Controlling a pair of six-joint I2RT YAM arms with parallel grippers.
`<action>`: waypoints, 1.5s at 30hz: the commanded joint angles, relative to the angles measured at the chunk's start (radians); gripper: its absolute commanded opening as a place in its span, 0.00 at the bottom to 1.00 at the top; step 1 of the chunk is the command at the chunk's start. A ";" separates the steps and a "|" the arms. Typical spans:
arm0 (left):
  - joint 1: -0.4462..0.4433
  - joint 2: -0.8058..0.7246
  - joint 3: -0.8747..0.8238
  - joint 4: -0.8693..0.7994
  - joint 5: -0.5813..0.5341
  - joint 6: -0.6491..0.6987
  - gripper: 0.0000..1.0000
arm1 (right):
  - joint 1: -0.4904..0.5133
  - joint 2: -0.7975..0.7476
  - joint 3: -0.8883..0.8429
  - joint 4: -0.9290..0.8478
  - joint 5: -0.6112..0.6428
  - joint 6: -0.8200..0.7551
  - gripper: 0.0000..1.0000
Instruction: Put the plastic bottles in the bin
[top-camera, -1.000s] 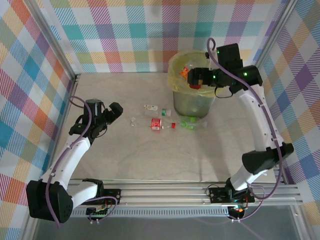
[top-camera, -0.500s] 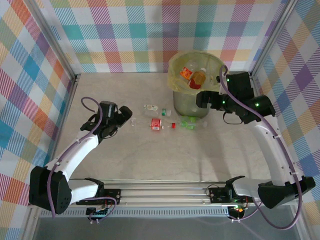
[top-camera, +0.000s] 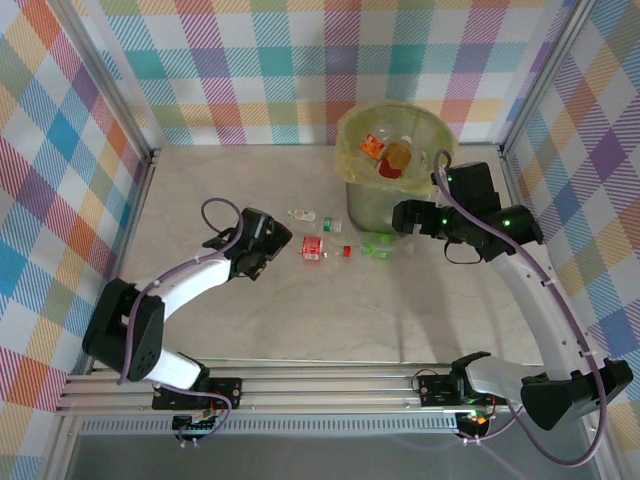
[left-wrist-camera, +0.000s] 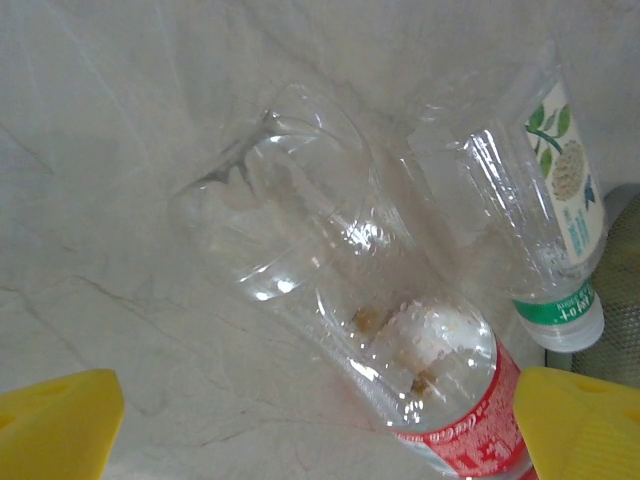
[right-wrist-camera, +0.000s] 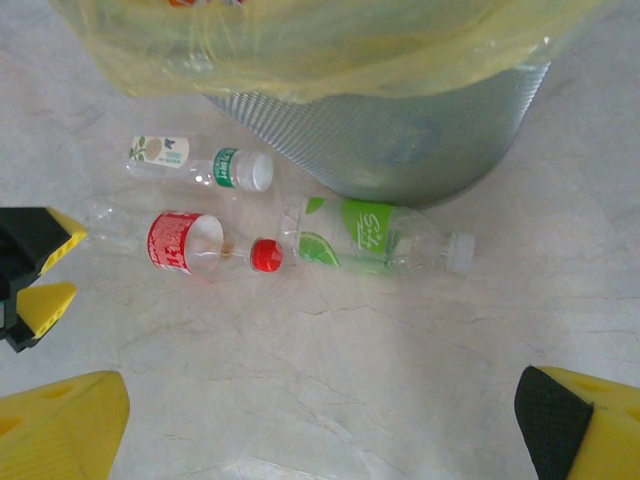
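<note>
On tabletop (top-camera: 300, 320) just beside bin (top-camera: 385, 205) | step, likely: grasp of red-label bottle (left-wrist-camera: 330, 300) | left gripper (top-camera: 272, 242) spread at its base end | right gripper (right-wrist-camera: 320, 420) spread above green-label bottle (right-wrist-camera: 365, 238) | next: lower, clamp, lift over rim

The bin (top-camera: 372, 205) stands far right on the worktop (top-camera: 300, 320). Three bottles (top-camera: 312, 247) lie just before it; other bottles (top-camera: 398, 157) sit inside it

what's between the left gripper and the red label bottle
Nothing visible. The left gripper is open and the red-label bottle lies straight ahead of it on the table; the white-label bottle lies beside that one, not in between.
</note>
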 joint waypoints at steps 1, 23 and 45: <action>-0.016 0.049 0.046 0.061 0.001 -0.062 1.00 | 0.006 -0.019 -0.012 0.031 0.000 0.002 1.00; -0.026 0.227 0.134 0.025 0.000 -0.066 1.00 | 0.007 0.005 -0.029 0.067 -0.015 -0.005 1.00; -0.024 0.220 0.087 -0.007 -0.022 -0.042 0.58 | 0.017 0.017 -0.038 0.072 -0.042 0.004 1.00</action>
